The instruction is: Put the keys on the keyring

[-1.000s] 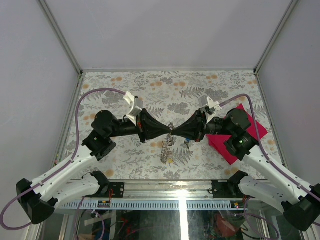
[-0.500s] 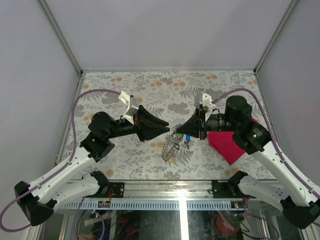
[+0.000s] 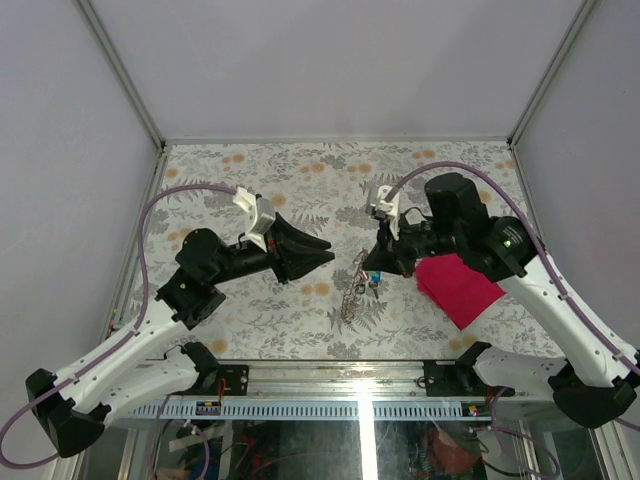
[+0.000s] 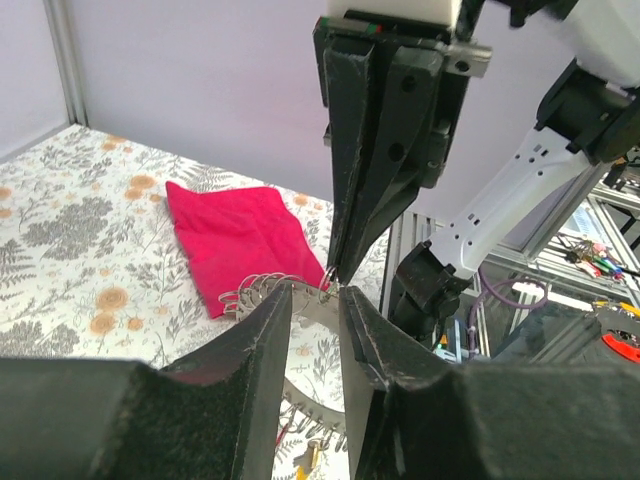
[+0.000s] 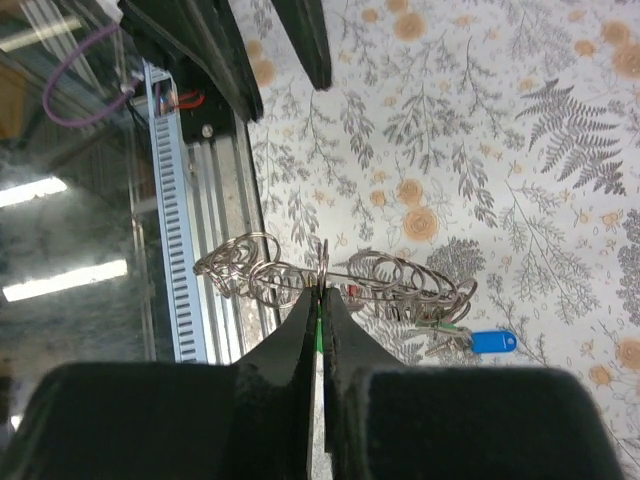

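Pinches keyring in shut right gripper, aloft; holds left gripper part-open, empty, nearby. Looks mid-task: blue key seemingly on, green unclear.

Pale lilac walls rise behind and beside the floral-patterned table; an aluminium rail edges its near side.

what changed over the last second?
Left tool let go of the ring, opened and pulled back to the left. Right tool stayed shut on the ring and shifted it slightly right. Cloth unmoved.
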Motion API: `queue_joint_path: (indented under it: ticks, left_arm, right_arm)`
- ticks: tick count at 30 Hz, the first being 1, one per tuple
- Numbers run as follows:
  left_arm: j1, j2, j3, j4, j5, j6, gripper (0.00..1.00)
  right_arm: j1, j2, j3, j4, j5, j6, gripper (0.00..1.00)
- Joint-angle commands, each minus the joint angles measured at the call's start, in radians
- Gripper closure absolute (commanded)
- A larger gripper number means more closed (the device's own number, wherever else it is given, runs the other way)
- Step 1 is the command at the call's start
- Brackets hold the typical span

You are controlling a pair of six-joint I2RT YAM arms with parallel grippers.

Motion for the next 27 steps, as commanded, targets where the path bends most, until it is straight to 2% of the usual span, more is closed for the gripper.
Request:
queue_joint_path:
  ticks: [1, 7, 17, 21, 27]
  left_arm:
    - [-0.006, -0.031, -0.048, 0.005, -0.043, 0.020, 0.73]
    - [-0.007, -0.082, -0.096, -0.018, -0.071, 0.029, 0.73]
    - [-0.006, -0.199, -0.195, -0.025, -0.082, 0.015, 0.74]
    - [-0.007, -0.186, -0.206, -0.003, -0.052, 0.011, 0.75]
    - [-0.006, -0.147, -0.208, 0.046, -0.012, 0.003, 0.75]
  right_arm:
    - [0.111, 0.082, 0.132, -0.122, 0.127, -0.063, 1.00]
    - [0.246, 0.235, 0.259, -0.255, 0.262, -0.076, 1.00]
    - [0.293, 0.386, 0.451, -0.433, 0.315, -0.080, 1.00]
    - [0.319, 0.437, 0.528, -0.512, 0.332, -0.084, 1.00]
    - [0.354, 0.448, 0.554, -0.528, 0.320, -0.092, 1.00]
